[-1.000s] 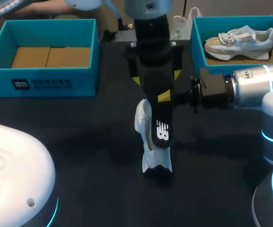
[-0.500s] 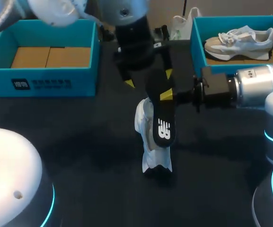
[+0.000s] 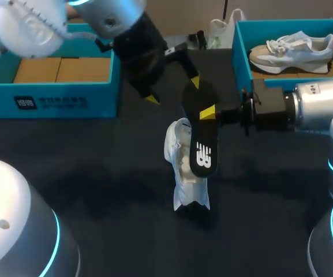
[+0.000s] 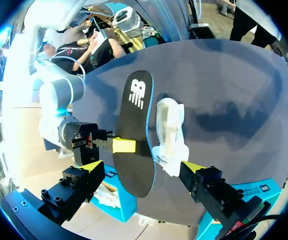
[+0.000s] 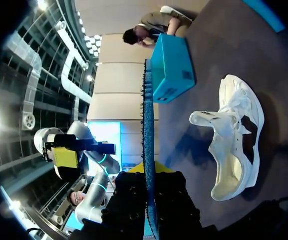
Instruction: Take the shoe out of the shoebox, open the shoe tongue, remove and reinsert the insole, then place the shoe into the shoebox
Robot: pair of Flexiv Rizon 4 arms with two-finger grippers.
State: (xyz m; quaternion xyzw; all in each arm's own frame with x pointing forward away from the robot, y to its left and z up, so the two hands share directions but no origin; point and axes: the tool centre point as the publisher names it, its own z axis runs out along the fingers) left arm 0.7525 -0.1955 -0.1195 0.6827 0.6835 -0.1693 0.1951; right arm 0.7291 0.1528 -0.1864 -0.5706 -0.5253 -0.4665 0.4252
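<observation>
A white shoe lies on the dark table with its opening upward, also seen in the wrist views. Just above it hangs the black insole, logo end down. My right gripper is shut on the insole's upper half, coming in from the right. In the right wrist view the insole shows edge-on between that gripper's fingers. My left gripper is open behind the insole and apart from it. In its own view the left gripper spans the insole without touching it.
A teal shoebox with cardboard on its floor stands at the back left. A second teal shoebox at the back right holds another pale shoe. A white bag sits behind, between the boxes.
My left gripper has turned and shifted slightly to the left, still close to the insole, fingers still open. The right gripper kept hold of the insole, which has shifted slightly right.
</observation>
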